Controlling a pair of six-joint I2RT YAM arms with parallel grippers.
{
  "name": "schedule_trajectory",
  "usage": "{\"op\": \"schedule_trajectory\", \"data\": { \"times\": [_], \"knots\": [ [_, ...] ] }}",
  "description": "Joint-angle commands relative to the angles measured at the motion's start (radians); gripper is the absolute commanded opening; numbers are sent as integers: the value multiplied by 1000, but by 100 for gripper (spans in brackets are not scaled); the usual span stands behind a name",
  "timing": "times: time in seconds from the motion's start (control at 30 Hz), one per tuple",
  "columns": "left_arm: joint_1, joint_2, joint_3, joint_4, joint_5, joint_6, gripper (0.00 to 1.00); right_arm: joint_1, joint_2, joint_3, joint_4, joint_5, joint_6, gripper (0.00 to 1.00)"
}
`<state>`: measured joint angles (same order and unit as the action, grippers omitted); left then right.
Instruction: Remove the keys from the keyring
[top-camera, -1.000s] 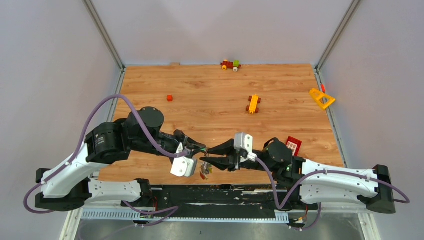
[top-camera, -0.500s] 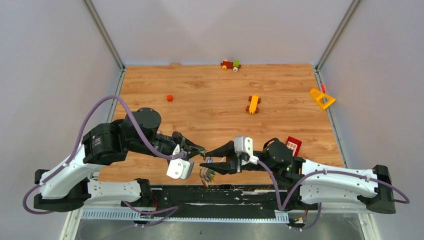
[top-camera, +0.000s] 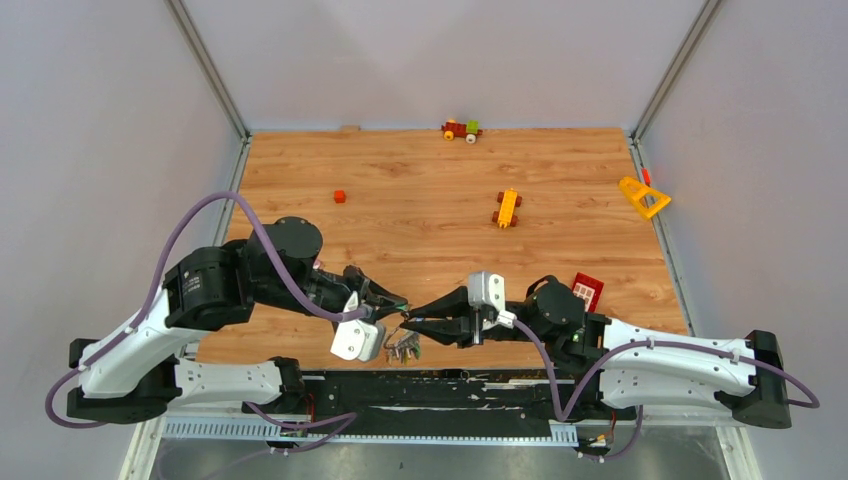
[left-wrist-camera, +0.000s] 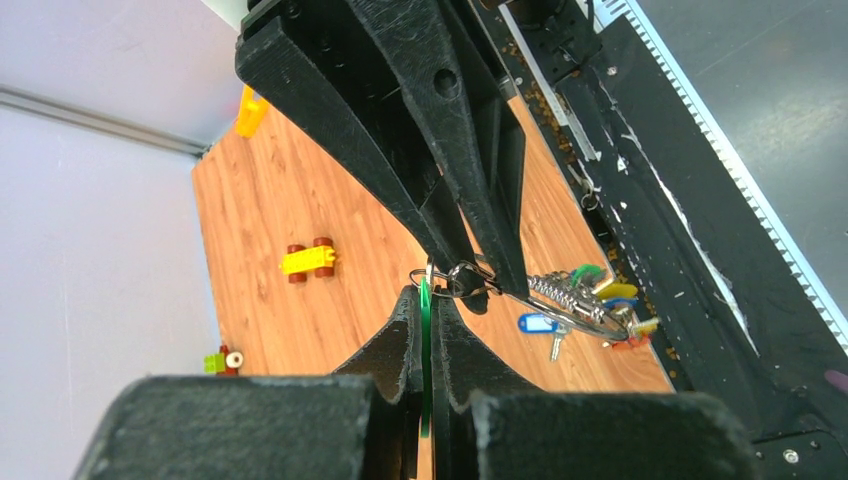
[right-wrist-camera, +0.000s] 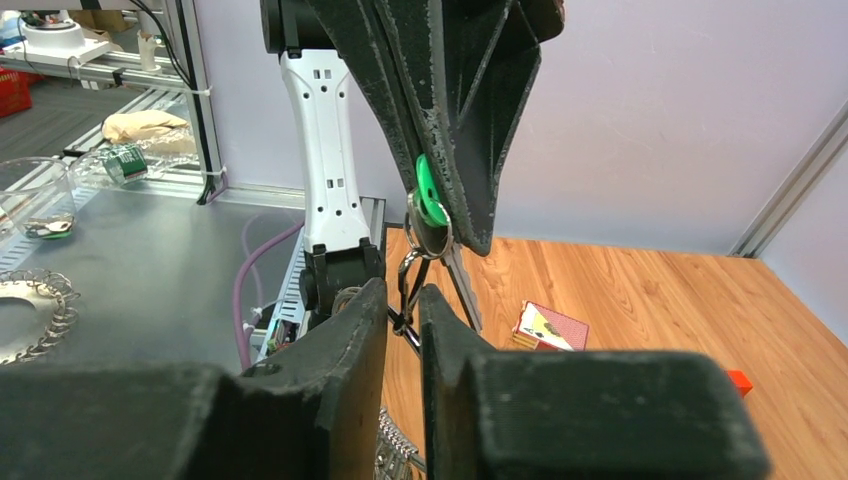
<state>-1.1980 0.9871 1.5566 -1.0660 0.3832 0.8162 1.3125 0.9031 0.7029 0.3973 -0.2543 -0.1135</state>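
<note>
While the left gripper (left-wrist-camera: 425, 298) pinches a green key tag (left-wrist-camera: 425, 360), the right gripper (right-wrist-camera: 402, 295) clamps the keyring (left-wrist-camera: 467, 281), keys (left-wrist-camera: 585, 297) dangling

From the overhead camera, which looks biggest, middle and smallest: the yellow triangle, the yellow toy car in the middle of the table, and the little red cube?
1. yellow triangle
2. yellow toy car, somewhat smaller
3. red cube, clearly the smallest
</note>
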Motion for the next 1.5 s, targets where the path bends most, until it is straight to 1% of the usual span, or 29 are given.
{"op": "schedule_trajectory", "data": {
  "times": [0.0, 0.33, 0.47, 0.57, 0.63, 0.73, 0.83, 0.93, 1.0, 1.07, 1.17, 1.23, 1.33, 1.47],
  "knots": [
    [-2, -14, 42, 69, 13, -8, 0, 0, 1, 3, -2, -17, 12, 20],
    [-2, -12, 59, 64, 17, -9, 0, -1, 11, 0, -3, -34, 16, 23],
    [-2, -14, 59, 59, 23, -8, 0, 0, 9, 5, -30, -42, -3, 35],
    [-2, -7, 71, 38, 54, 4, 0, 0, 10, 21, -70, -59, -25, 37],
    [-2, 3, 89, 9, 81, 18, 0, 0, 13, 38, -103, -74, -42, 35],
    [-2, 27, 125, -36, 109, 35, 0, 1, 20, 63, -148, -88, -62, 29],
    [-2, 36, 136, -53, 118, 41, 0, 1, 22, 82, -185, -95, -69, 21],
    [-2, 36, 130, -49, 117, 41, 0, 0, 17, 78, -177, -106, -62, 12],
    [-2, 35, 129, -47, 120, 41, 0, 0, 12, 68, -155, -118, -49, 10],
    [-2, 35, 128, -44, 119, 41, 0, 0, 11, 56, -131, -128, -38, 12],
    [-2, 32, 124, -35, 116, 39, 0, 1, 15, 44, -98, -130, -23, 24],
    [-2, 27, 116, -26, 115, 38, 0, 1, 18, 32, -61, -123, -9, 28],
    [-2, 25, 109, -16, 114, 37, 0, 0, 32, 14, 4, -119, 11, 30],
    [-2, 23, 104, -8, 113, 35, 0, 1, 50, -1, 69, -122, 37, 30]
  ]
}}
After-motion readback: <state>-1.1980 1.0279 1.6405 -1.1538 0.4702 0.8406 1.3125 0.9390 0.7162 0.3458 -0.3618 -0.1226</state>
